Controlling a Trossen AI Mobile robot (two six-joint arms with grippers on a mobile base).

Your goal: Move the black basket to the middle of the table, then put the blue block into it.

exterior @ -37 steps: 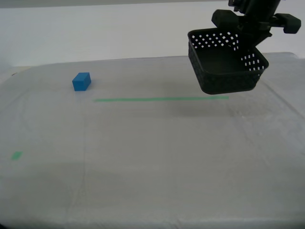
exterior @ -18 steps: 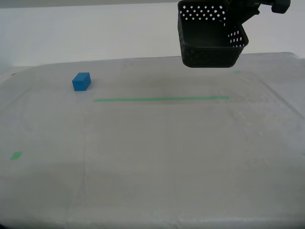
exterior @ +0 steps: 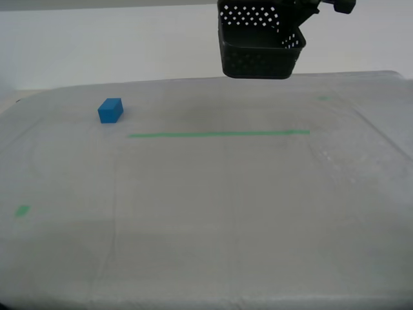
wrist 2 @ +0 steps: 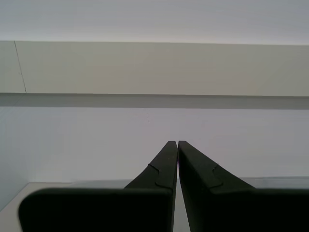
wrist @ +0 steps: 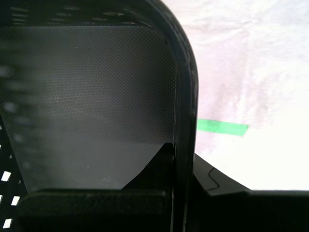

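High above the desk point(exterior: 213, 194), the black basket point(exterior: 258, 45) is being gripped by my first gripper point(wrist: 181, 159), fingers clamped astride its wall; the desk's middle lies below.

My second gripper point(wrist 2: 177, 145) is being kept closed, empty.

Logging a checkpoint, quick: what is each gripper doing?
My first gripper: closed on the black basket wall.
My second gripper: closed, holding nothing.

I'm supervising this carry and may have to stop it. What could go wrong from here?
My first claw pinches only one wall of the black basket, so it may tilt or slip from high above the table. Set down off-centre, it could land far from the blue block.
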